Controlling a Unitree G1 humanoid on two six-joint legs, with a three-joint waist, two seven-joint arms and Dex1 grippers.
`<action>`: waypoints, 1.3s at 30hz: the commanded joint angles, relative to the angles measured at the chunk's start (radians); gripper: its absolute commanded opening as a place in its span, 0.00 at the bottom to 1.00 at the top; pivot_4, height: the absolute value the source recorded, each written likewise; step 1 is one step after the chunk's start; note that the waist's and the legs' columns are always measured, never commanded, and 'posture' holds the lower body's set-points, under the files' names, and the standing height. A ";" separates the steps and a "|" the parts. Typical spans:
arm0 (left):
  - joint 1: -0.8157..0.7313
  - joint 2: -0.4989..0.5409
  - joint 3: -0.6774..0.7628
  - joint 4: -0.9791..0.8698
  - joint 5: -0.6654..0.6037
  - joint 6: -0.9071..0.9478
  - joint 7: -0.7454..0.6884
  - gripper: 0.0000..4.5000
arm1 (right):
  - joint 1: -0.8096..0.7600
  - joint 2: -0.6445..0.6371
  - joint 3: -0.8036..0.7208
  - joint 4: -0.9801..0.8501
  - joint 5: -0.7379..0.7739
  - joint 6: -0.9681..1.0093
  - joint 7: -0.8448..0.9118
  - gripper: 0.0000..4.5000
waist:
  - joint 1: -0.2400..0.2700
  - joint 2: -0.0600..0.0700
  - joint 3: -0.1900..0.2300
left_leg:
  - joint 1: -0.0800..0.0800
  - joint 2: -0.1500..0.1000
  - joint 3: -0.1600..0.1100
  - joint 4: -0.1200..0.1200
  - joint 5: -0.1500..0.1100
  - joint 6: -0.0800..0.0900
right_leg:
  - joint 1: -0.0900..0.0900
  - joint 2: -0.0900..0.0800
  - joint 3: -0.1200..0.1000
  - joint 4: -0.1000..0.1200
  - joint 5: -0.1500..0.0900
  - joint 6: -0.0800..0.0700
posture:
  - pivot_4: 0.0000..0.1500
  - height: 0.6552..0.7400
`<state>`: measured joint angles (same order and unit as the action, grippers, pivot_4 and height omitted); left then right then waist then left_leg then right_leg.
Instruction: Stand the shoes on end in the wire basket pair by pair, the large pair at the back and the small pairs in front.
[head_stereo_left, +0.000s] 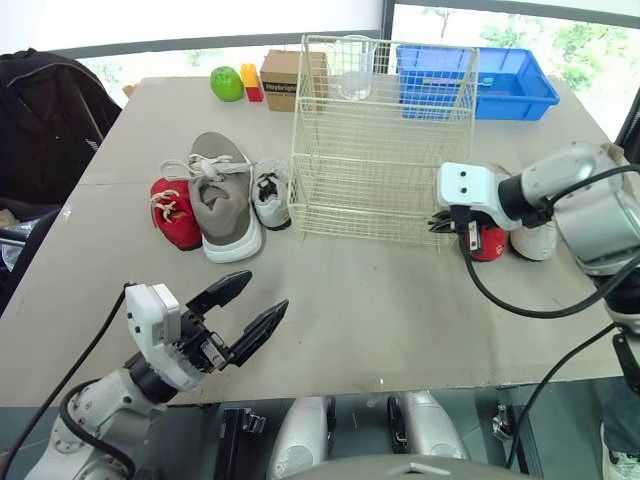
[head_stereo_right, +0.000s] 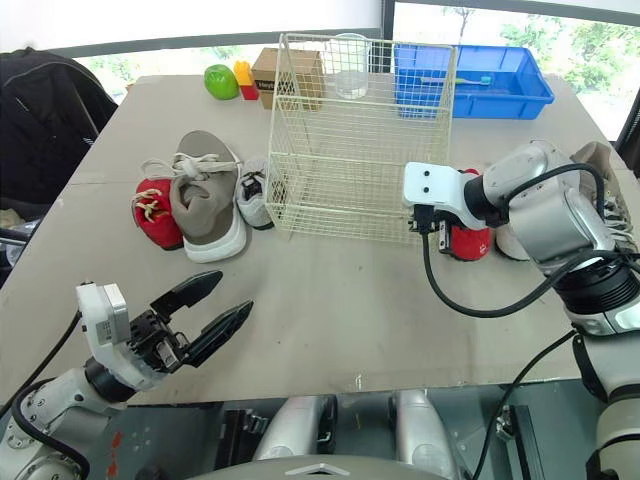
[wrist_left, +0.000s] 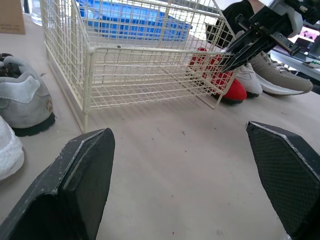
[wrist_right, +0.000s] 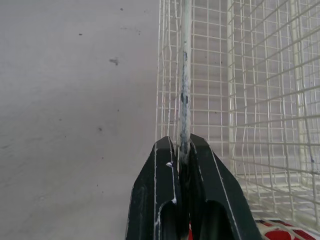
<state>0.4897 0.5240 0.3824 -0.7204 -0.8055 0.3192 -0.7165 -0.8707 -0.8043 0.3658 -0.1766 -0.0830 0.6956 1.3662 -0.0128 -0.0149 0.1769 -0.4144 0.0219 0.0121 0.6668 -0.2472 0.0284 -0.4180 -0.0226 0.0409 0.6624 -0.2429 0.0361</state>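
Right pincer (wrist_right: 181, 145) is pinching the right end of the front top rail of the wire basket (head_stereo_left: 380, 150), which sits empty mid-bench (head_stereo_left: 380, 320). It's light, stiff wire, so I reckon it slides or tips if dragged. Left pincer (head_stereo_left: 267, 290) is spread, hovering by the front-left edge, well apart from the big grey shoe (head_stereo_left: 222, 195) near the left edge. The upper looks soft; I'd grab the heel.

The right arm (head_stereo_left: 560, 190) covers much of a red shoe (head_stereo_left: 489, 245), a white shoe (head_stereo_left: 537, 242) and a grey shoe (head_stereo_right: 605, 160). The basket (head_stereo_left: 365, 215) wires screen a glass (head_stereo_left: 355, 68) and a blue bin (head_stereo_left: 515, 85). The box (head_stereo_left: 280, 82) print is small but readable.
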 joint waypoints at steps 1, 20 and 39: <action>-0.016 0.009 0.009 -0.007 0.000 -0.013 -0.002 1.00 | 0.013 -0.017 -0.056 -0.024 0.026 -0.088 -0.034 0.01 | 0.000 0.000 0.000 | 0.000 0.000 0.000 0.000 0.000 0.000 | 0.000 0.000 0.000 0.000 0.000 0.000 | 1.00 1.00; -0.214 -0.153 0.118 -0.054 0.130 0.125 0.645 1.00 | 0.392 0.238 -0.469 -0.384 0.595 -0.132 -0.265 0.98 | 0.002 -0.003 -0.002 | 0.000 0.001 -0.004 0.002 0.000 0.000 | 0.004 0.002 -0.001 0.001 0.002 0.003 | 1.00 1.00; -0.607 -0.124 -0.168 0.242 0.411 0.339 0.795 0.61 | 0.557 0.257 -0.451 -0.480 0.691 -0.174 -0.501 1.00 | 0.003 -0.005 -0.003 | 0.001 0.000 -0.006 0.003 0.000 0.000 | 0.005 0.004 -0.002 0.001 0.002 0.003 | 1.00 1.00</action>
<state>-0.1190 0.4062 0.2347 -0.4947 -0.4288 0.6737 0.0891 -0.3180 -0.5330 -0.0856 -0.6128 0.6079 0.5402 0.8827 -0.0096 -0.0196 0.1739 -0.4131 0.0220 0.0064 0.6697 -0.2470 0.0284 -0.4127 -0.0190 0.0386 0.6636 -0.2412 0.0388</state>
